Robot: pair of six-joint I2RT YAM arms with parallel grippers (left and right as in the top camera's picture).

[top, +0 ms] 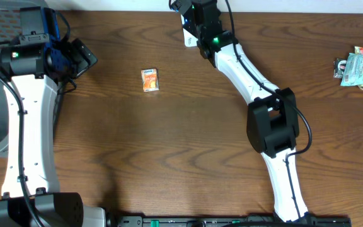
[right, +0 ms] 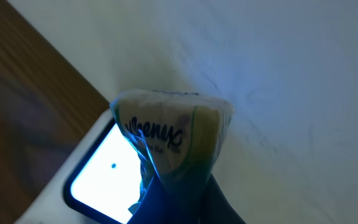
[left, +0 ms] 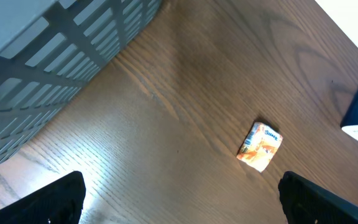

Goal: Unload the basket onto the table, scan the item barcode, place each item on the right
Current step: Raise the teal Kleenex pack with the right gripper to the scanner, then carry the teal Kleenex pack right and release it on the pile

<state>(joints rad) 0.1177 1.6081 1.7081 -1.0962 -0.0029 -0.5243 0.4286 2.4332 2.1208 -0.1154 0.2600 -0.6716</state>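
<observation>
Kleenex pack (right: 173, 137) fills the right wrist view, clamped tight in the right pincer (top: 191, 22) and held just above the scanner (right: 95, 177), whose window glows beneath it (presumably so the barcode meets the light). Left pincer (left: 179, 208) hangs wide and empty, with an orange packet (left: 261, 146) lying on the counter (left: 166, 93) ahead of it, untouched.

Overhead, the light is even and sharp, with soft shadows beside the arms (top: 27, 126) on the desk (top: 169, 157). Near the left hand (left: 188, 202) a pale glare streaks the desk. Past the right hand (right: 185, 208), a scanner (right: 101, 174) glows blue over the blurred, dim pack (right: 173, 134).
</observation>
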